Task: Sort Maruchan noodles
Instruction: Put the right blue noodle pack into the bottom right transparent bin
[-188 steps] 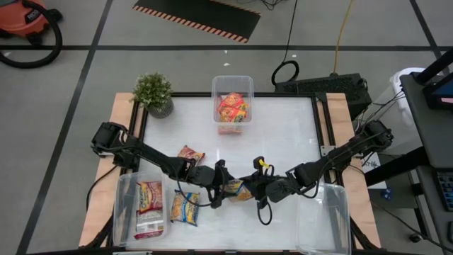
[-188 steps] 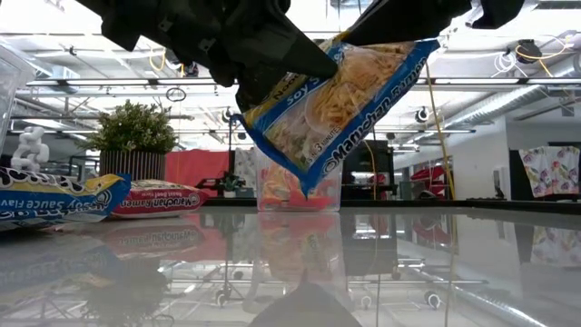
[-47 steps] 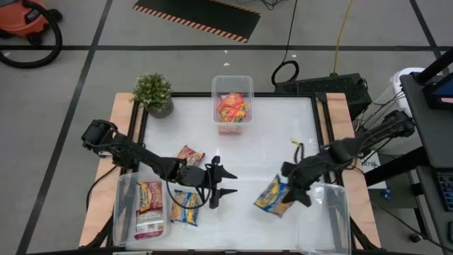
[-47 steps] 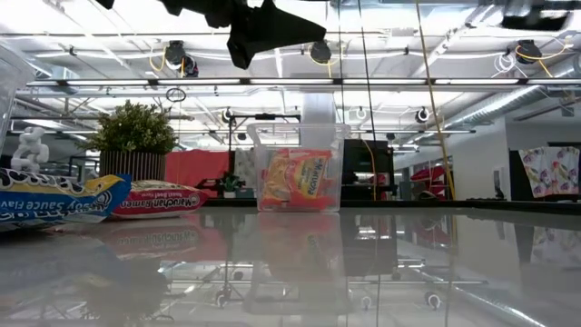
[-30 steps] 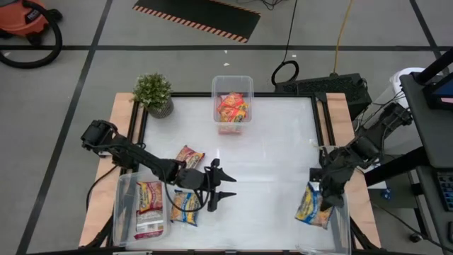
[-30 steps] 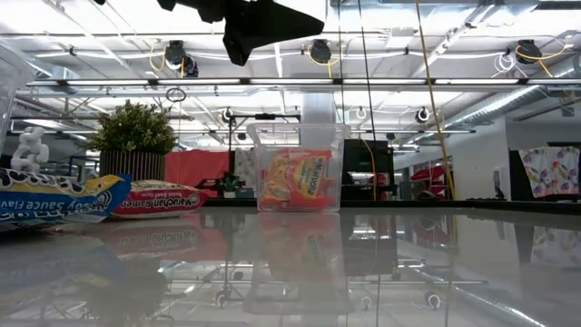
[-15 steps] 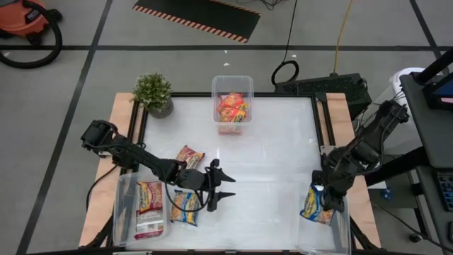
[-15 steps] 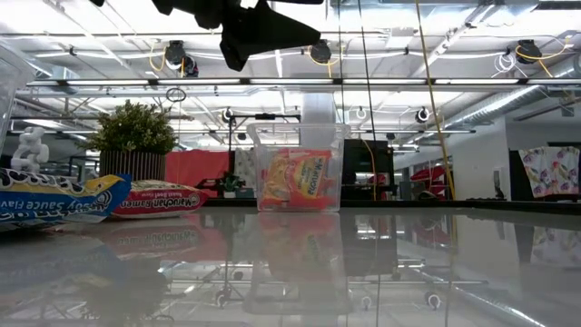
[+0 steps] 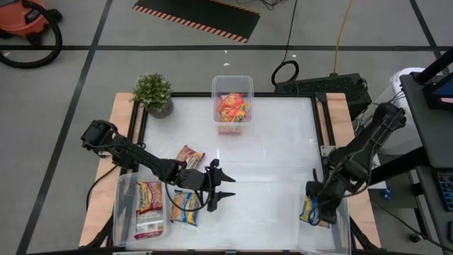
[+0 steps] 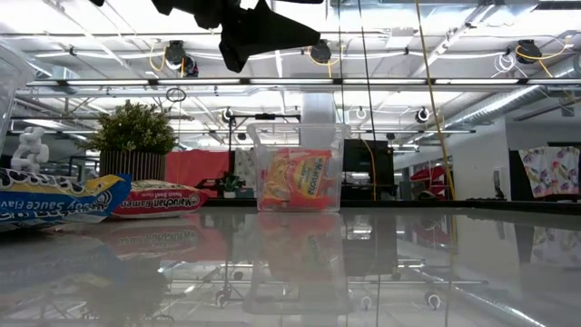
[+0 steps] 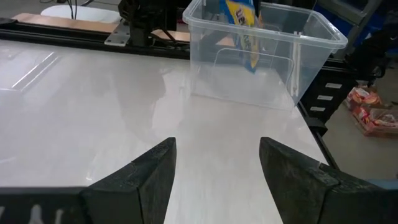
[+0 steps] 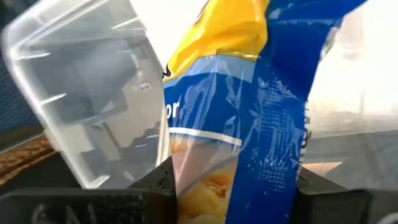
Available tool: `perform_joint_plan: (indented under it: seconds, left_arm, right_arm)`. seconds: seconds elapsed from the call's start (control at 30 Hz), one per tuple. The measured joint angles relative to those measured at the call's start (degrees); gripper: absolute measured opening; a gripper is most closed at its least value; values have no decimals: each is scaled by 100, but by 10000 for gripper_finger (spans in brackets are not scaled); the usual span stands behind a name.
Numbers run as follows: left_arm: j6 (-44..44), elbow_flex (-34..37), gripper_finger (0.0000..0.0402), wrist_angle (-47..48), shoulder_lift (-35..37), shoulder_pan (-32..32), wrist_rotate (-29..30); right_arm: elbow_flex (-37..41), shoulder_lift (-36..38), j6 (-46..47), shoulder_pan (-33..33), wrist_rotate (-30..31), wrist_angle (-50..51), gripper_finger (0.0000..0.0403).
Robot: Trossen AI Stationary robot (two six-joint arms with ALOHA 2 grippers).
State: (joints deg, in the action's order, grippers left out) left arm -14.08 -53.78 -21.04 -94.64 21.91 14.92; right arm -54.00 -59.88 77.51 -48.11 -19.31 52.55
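My right gripper (image 9: 316, 204) is part open around a yellow-blue Maruchan packet (image 12: 249, 118), which it holds over the clear bin (image 9: 336, 227) at the table's near right corner. In the left wrist view the packet (image 11: 244, 28) hangs inside that bin (image 11: 311, 43). My left gripper (image 9: 228, 185) hovers open above the table's near middle, holding nothing. On the table lie a red packet (image 9: 190, 155) and a yellow-blue packet (image 9: 185, 207). Another packet (image 9: 148, 207) lies in the near left bin (image 9: 124, 212). Red-orange packets (image 9: 232, 108) stand in the far bin (image 9: 232, 81). My right gripper has the yellow-blue packet between its two fingers, at the packet's upper end (image 12: 239, 186). The fingers slant down from above the bin. The packet hangs below them, upright, with its lower end (image 11: 250, 62) inside the bin's walls.
A potted plant (image 9: 154, 92) stands at the far left corner. Bare white tabletop (image 9: 276, 156) lies between the arms. Wooden side rails (image 9: 338, 120) border the table.
My right gripper has moved toward the near right bin and tipped further downward, now part open around the packet. The packet has gone across with it, to between the bin's walls.
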Motion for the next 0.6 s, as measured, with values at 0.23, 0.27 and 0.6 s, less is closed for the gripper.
perform_joint_plan:
  seconds: [0.23,0.27,0.6]
  left_arm:
    - [-71,0,235,0,1,0,0]
    - [-69,0,235,0,-1,0,0]
    - [-71,0,235,2,1,-2,2]
  right_arm:
    - [0,-638,-81,-166,-1,-161,127]
    - [-7,-716,-126,-179,4,-132,132]
    - [-5,-770,-166,-263,21,-137,218]
